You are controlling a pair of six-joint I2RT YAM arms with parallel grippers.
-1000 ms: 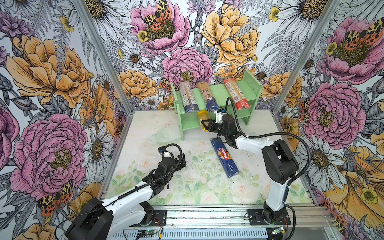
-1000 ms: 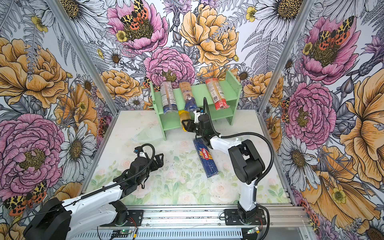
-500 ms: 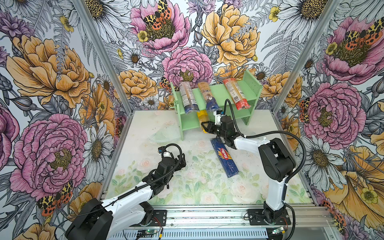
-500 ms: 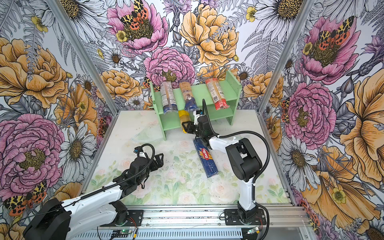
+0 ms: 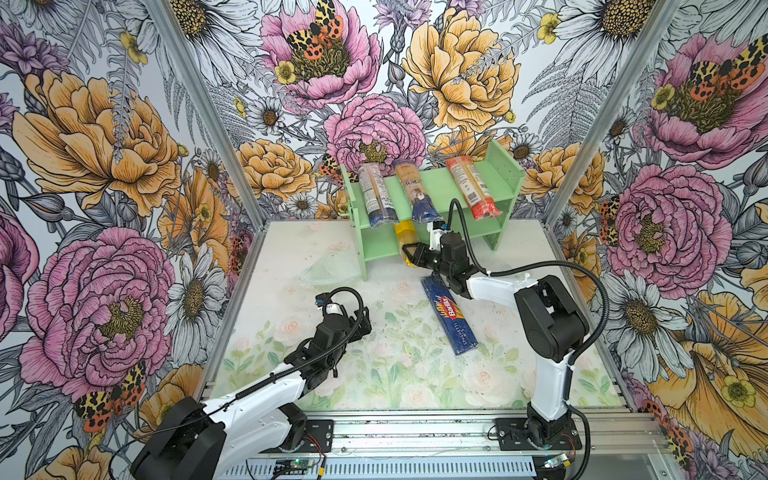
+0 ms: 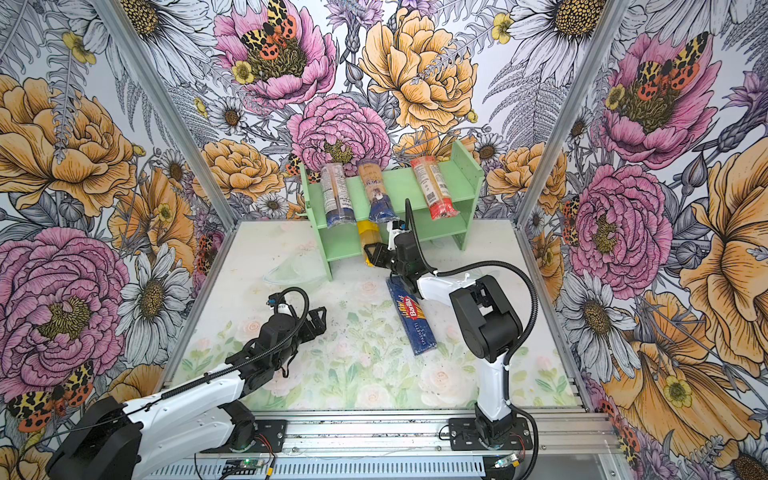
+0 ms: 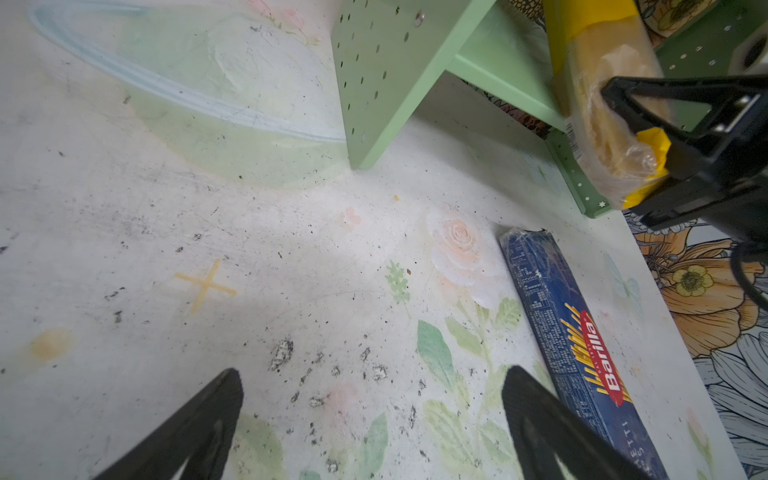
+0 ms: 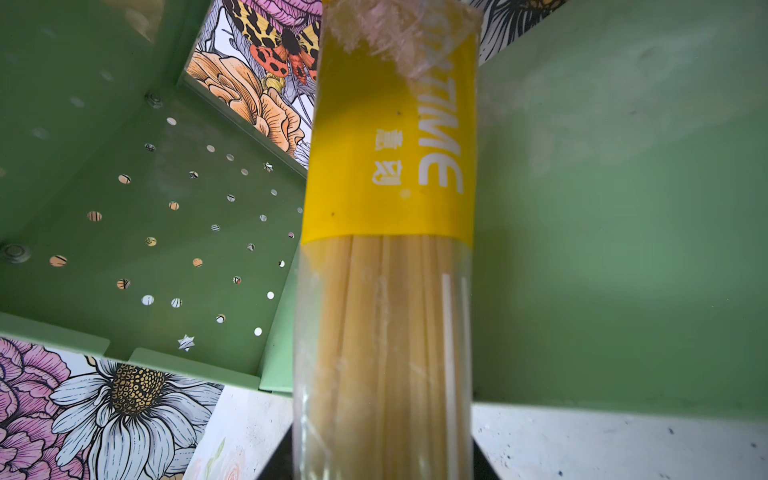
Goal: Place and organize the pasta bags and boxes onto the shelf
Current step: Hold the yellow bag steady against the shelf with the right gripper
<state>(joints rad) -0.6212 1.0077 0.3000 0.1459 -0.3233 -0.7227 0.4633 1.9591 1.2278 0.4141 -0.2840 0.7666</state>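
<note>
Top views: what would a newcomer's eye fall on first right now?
The right pincer grips a yellow bag whose far end pokes into the lower tier of the green shelf. Just in front, the dark blue Barilla box lies flat on the table. The left pincer hangs open, empty.

R fingers (image 5: 412,250) hold yellow bag (image 5: 404,232) at shelf (image 5: 440,187) lower tier; Barilla box (image 5: 449,316) nearby.

Table (image 5: 374,386): pale, faded flower print, flecked with dark scuffs
Walls (image 5: 104,166): bold floral paper on three sides — pink and orange blooms, daisies, spotted moths
Green shape (image 5: 322,272): rounded and faint with a pale blue band, at the table top toward the back left; print, lid or dish, cannot tell
Cross (image 7: 205,286): faint yellow mark on the table
Rail (image 5: 415,434): metal, along the front edge — small board (image 5: 297,462) with a green light below it
</note>
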